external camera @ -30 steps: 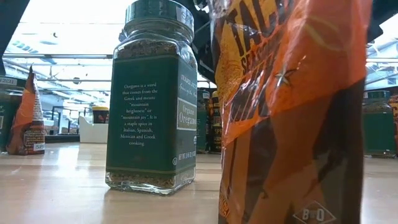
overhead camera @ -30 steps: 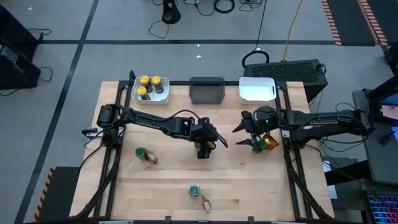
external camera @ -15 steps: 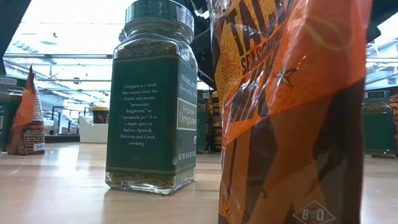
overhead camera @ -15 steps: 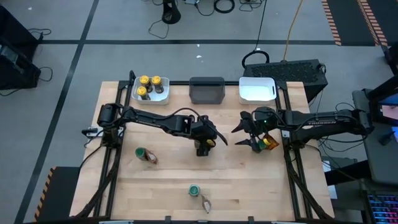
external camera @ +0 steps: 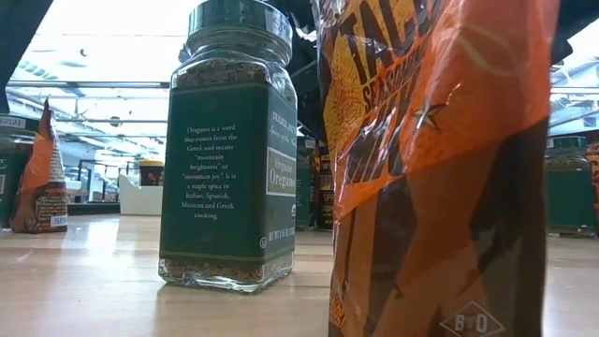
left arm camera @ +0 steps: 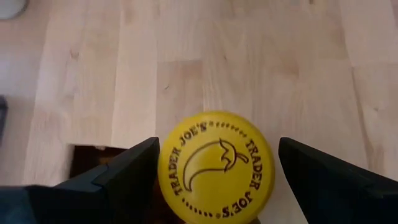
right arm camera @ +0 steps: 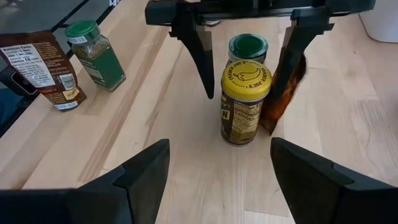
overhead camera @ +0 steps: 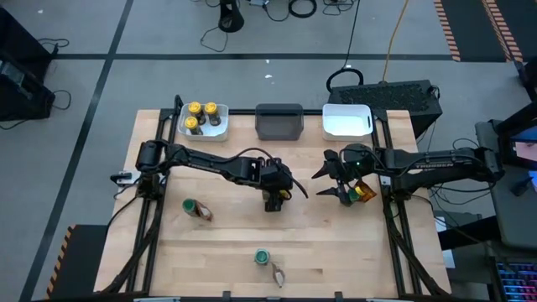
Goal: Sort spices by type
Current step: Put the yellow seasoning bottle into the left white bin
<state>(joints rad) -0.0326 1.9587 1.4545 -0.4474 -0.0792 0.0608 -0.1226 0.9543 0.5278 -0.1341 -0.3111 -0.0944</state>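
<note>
Left tool (left arm camera: 214, 171) has shifted, straddling yellow-lidded jar (left arm camera: 216, 167).

Grey floor (overhead camera: 75, 101) crossed by dark tape lines (overhead camera: 252, 57); pale wooden desk (overhead camera: 235, 252); cables (overhead camera: 302, 8) beyond; bright ceiling light (external camera: 103, 28).

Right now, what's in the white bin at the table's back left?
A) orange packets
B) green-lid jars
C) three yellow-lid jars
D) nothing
C: the high view shows three yellow-lid jars standing in the white bin at the back left.
</note>
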